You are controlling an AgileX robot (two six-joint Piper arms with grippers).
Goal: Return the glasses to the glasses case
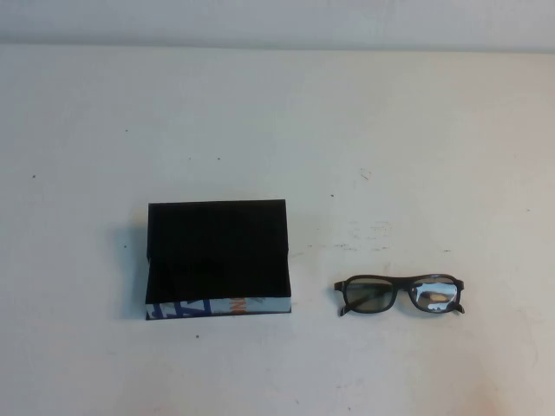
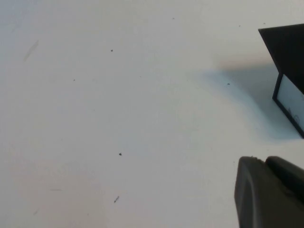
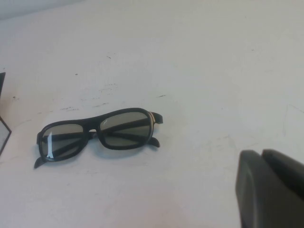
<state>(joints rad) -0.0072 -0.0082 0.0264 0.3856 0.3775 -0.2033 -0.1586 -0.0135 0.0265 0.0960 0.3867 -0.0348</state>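
Right gripper is hanging off to one side of the glasses, left gripper is waiting near the open case; both have their fingers closed. Thin frame is lying flat, so it's risking a skid.

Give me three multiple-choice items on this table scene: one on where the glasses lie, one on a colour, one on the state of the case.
1. The glasses lie on which side of the glasses case?
A. the robot's right
B. the robot's left
C. inside it

2. The case's lining is
A. red
B. black
C. white

3. The case lid is
A. shut
B. missing
C. open

Answers:
1 A, the high view shows the glasses apart from the case, to its right.
2 B, the interior is black.
3 C, the lid stands raised behind the box.

The left hand is near the case and the right hand near the glasses; neither holds anything.
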